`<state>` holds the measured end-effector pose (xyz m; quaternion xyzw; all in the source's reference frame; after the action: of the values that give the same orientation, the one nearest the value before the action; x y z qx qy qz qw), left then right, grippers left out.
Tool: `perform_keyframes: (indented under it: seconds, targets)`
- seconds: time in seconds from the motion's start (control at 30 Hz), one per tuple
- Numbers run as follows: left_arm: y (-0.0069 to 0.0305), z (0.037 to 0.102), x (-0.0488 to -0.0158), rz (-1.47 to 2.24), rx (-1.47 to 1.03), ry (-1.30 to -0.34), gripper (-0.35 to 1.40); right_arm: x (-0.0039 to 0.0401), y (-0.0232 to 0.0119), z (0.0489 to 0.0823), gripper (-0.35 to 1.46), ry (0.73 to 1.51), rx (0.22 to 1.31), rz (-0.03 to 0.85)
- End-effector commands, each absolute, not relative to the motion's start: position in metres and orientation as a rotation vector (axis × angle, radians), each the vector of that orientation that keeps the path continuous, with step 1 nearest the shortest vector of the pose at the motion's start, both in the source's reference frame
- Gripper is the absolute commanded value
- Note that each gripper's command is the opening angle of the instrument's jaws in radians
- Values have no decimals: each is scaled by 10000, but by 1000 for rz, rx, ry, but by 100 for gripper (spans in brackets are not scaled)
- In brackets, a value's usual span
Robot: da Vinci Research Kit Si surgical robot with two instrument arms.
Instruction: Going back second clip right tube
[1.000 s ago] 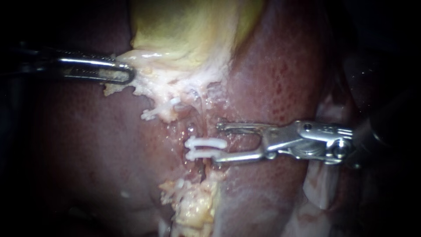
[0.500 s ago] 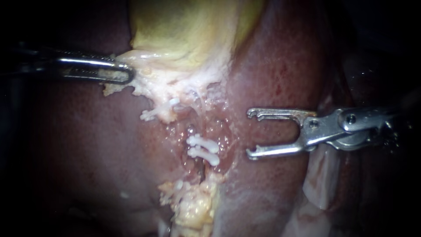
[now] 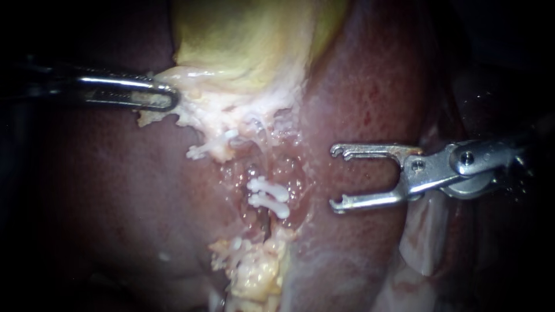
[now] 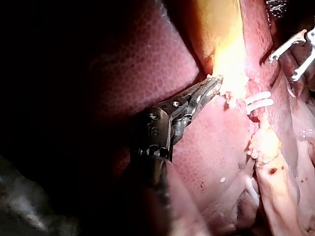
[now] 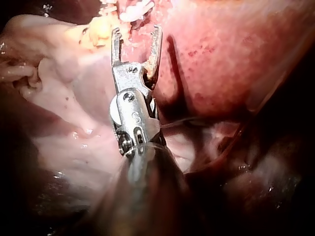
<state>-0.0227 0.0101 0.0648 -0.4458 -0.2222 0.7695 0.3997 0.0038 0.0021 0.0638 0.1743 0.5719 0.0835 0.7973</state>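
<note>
– Since the two small white plastic clips [image 3: 267,195] already sit side by side, clamped over a tube they pretty much hide, what's actually left to do here?

– Just backing out clean imo. The slim silver right instrument [image 3: 336,177] is near the clips, not touching, tips facing them, jaws spread wide with nothing in them. I'd slide it straight back along its shaft and leave the jaws spread till it's well apart, so no hooked tip snags a clip.

– And the other one?

– The silver left instrument [image 3: 167,97] is well apart from the clips, jaws pinching the ragged whitish tissue fringe [image 3: 196,118] of the yellow-green gallbladder [image 3: 248,40]. Best hold that steady. Count: two clips, two instruments, one gallbladder, one dark red liver [image 3: 115,190] all round. One white scrap [image 3: 199,151] between clips and fringe, clip or fat, can't tell.
</note>
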Motion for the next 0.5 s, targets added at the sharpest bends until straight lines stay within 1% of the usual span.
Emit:
perform_keyframes:
  seconds: [0.03, 0.4, 0.5]
  targets:
    - [101, 650, -229, 1948, -1127, -559, -35, 38, 21, 638, 50, 1229, 371, 174]
    - [97, 676, -258, 1954, -1136, -573, -35, 38, 24, 635, 50, 1225, 359, 153]
    - [96, 677, -260, 1955, -1138, -579, -35, 38, 24, 635, 50, 1226, 355, 148]
